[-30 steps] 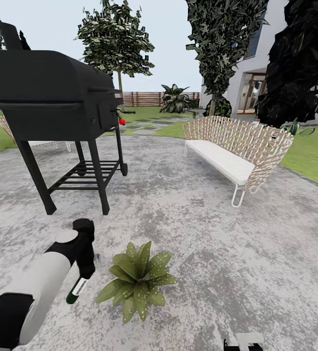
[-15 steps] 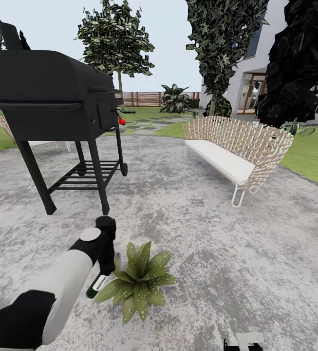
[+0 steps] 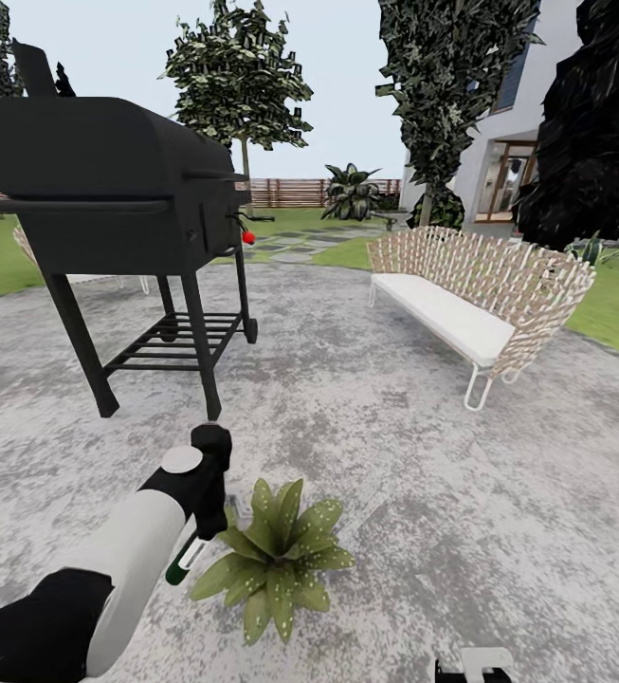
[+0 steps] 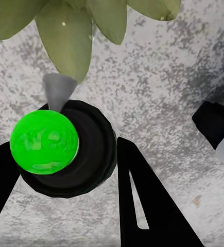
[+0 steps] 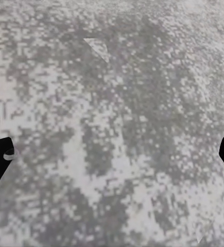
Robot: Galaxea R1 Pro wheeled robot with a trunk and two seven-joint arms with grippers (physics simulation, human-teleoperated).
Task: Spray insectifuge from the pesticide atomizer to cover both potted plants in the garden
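Note:
One potted plant [image 3: 276, 560], a low rosette of speckled green leaves, sits on the grey paving at the bottom centre of the head view; its pot is hidden under the leaves. My left gripper [image 3: 196, 533] is just left of it, shut on the pesticide atomizer [image 3: 182, 563]. In the left wrist view the atomizer [image 4: 44, 141] shows a bright green body in a black collar, with its grey nozzle [image 4: 57, 90] pointing at the plant's leaves [image 4: 70, 31]. My right gripper [image 5: 112, 154] is open over bare paving.
A black grill [image 3: 110, 190] on legs stands at the back left. A woven sofa with a white cushion [image 3: 480, 294] is at the right. Trees, lawn, a wooden fence [image 3: 290, 193] and a house lie beyond the patio.
My left arm has swung right with the atomizer, up to the plant's edge. The head camera has shifted a little, so the whole scene sits further right.

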